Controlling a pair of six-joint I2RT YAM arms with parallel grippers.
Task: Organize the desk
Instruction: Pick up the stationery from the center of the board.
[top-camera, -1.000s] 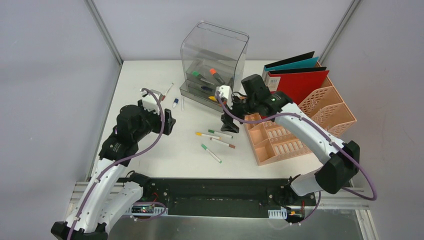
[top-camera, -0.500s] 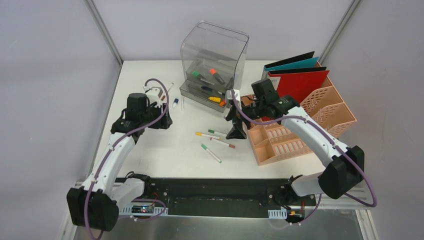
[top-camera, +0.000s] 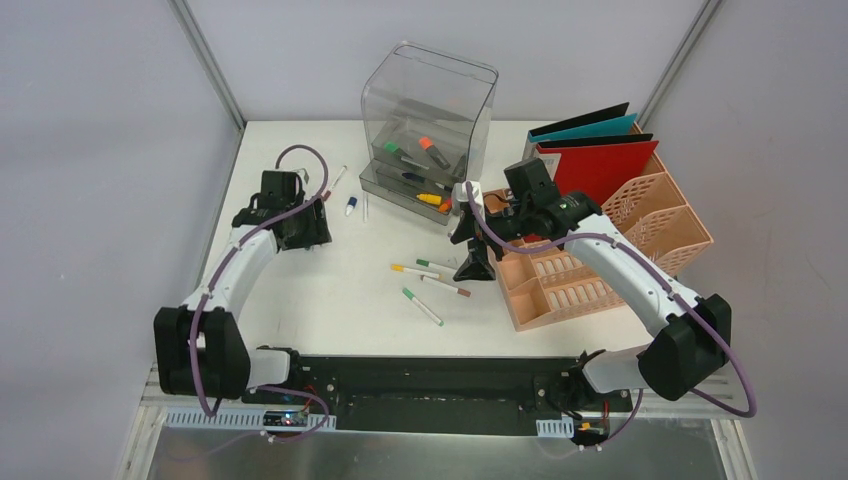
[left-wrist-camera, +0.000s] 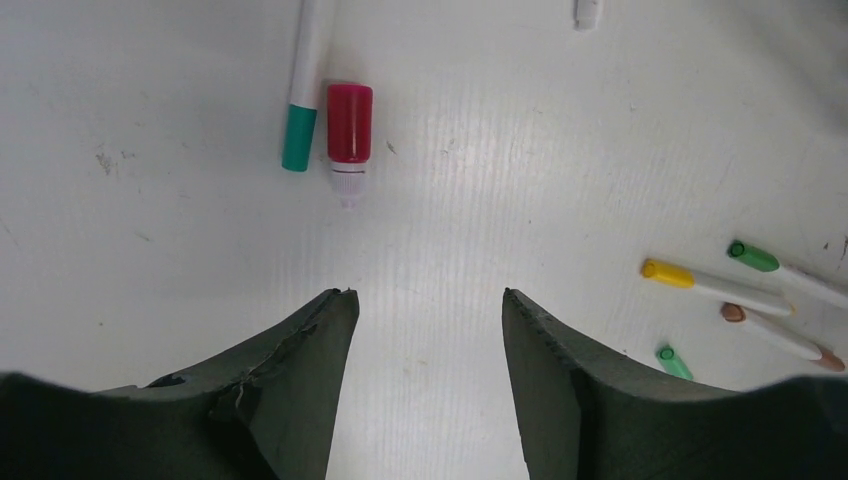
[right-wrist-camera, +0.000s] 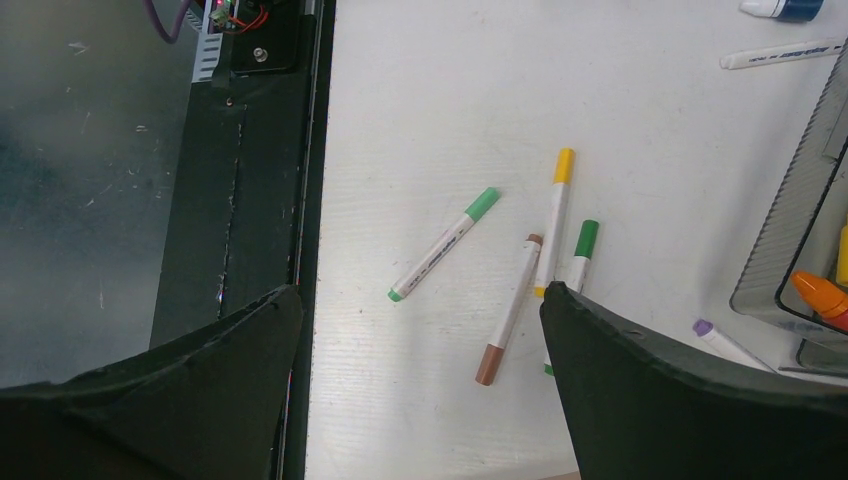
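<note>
The white desk (top-camera: 330, 300) holds several loose markers near its middle: a yellow-capped one (top-camera: 412, 270), a green-capped one (top-camera: 438, 266), a brown-tipped one (top-camera: 447, 287) and a green one (top-camera: 422, 307). My left gripper (top-camera: 306, 233) hovers at the back left, open and empty (left-wrist-camera: 428, 295). Just ahead of it lie a small red bottle (left-wrist-camera: 349, 130) and a teal-capped pen (left-wrist-camera: 300, 100). My right gripper (top-camera: 468, 248) is open and empty (right-wrist-camera: 420, 290) above the markers. The brown-tipped marker (right-wrist-camera: 510, 310) lies between its fingers, and the green marker (right-wrist-camera: 445, 245) a little beyond.
A clear grey drawer box (top-camera: 425, 130) with markers in it stands at the back centre. A peach lattice file rack (top-camera: 600, 250) with red and teal binders (top-camera: 600, 165) fills the right side. A blue-capped bottle (top-camera: 351, 205) and a white pen (top-camera: 365, 207) lie near the box.
My left arm has lowered its gripper over the back left of the desk. My right gripper shifted slightly toward the front earlier and now holds nearly still.
</note>
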